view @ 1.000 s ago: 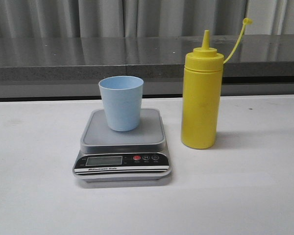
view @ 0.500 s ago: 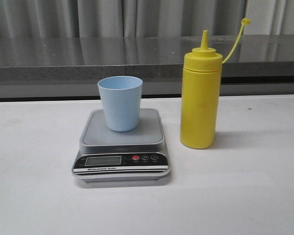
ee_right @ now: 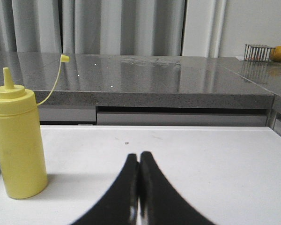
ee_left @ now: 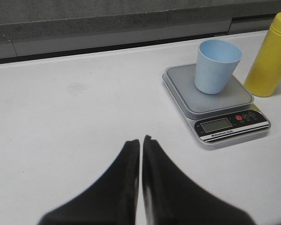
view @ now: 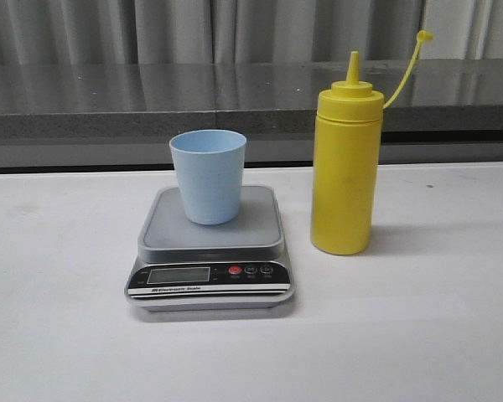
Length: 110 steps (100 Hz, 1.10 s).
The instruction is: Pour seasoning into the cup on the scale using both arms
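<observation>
The pale blue cup point(view: 208, 176) stands upright on the silver-grey scale point(view: 210, 251) at the table's middle. The yellow seasoning bottle point(view: 345, 167) stands upright just right of the scale, its tethered cap point(view: 422, 36) hanging off to the right. No gripper shows in the front view. In the left wrist view my left gripper point(ee_left: 141, 139) is shut and empty over bare table, well short of the scale point(ee_left: 215, 101), the cup point(ee_left: 216, 65) and the bottle point(ee_left: 271, 54). In the right wrist view my right gripper point(ee_right: 139, 155) is shut and empty, apart from the bottle point(ee_right: 18, 140).
A grey stone counter point(view: 151, 100) runs behind the white table point(view: 419, 335), with curtains behind it. In the right wrist view a small wire rack point(ee_right: 257, 52) and an orange fruit point(ee_right: 280, 53) sit far off on the counter.
The front view jitters a few pixels between frames; the cup, scale and bottle stand where they were.
</observation>
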Available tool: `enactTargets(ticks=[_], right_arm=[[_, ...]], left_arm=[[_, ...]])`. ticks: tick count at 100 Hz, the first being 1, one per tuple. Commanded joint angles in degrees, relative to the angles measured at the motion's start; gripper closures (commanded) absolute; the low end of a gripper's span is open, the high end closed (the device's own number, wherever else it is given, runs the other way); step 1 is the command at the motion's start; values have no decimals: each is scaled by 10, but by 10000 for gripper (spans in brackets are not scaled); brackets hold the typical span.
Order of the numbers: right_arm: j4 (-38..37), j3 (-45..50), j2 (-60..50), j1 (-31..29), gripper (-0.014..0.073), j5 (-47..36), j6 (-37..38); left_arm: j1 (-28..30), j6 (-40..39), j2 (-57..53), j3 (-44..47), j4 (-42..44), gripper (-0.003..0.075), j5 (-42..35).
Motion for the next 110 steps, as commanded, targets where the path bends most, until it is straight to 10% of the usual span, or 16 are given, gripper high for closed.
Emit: enactTargets(ticks=[1,110], right_arm=[[-7,0,-9,-4,661,-42,1],[-7,0,-9,-4,661,-41,1]], left_arm=[[2,-2,7,-14,5,710,-40],[3,-3,7,-14,5,710,-49]])
